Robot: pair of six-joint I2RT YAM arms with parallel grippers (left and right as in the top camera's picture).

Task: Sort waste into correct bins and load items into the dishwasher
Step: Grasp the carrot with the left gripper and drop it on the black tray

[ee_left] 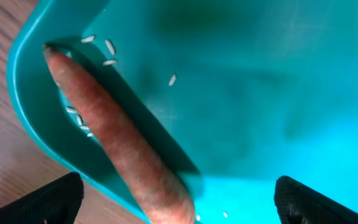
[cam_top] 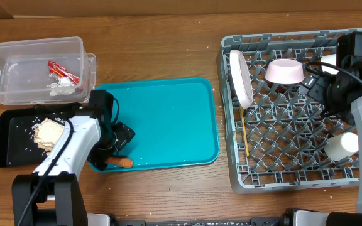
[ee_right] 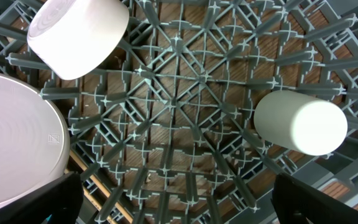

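The orange carrot lies in the front left corner of the teal tray point(cam_top: 168, 119). My left gripper point(cam_top: 114, 152) point(ee_left: 179, 211) is open just over it, one finger on each side of its near end. The clear tub point(cam_top: 17, 50) holds the red wrapper point(cam_top: 63, 71) and crumpled paper point(cam_top: 60, 90). Brownish scraps and rice point(cam_top: 46, 132) lie in the black tray point(cam_top: 8, 147). In the grey rack point(cam_top: 294, 172) are the plate point(cam_top: 241, 78) point(ee_right: 14, 143), a bowl point(cam_top: 285, 71) point(ee_right: 76, 34), a cup point(cam_top: 341, 145) point(ee_right: 300, 121) and chopsticks point(cam_top: 244, 135). My right gripper point(cam_top: 316, 85) point(ee_right: 179, 208) hangs open and empty above the rack floor.
Loose rice grains point(ee_left: 107, 46) dot the teal tray's corner near the carrot. A chopstick point(ee_right: 92, 180) runs under the plate's edge in the right wrist view. The right arm crosses the rack's right side and partly covers another white piece point(cam_top: 329, 59) at the back.
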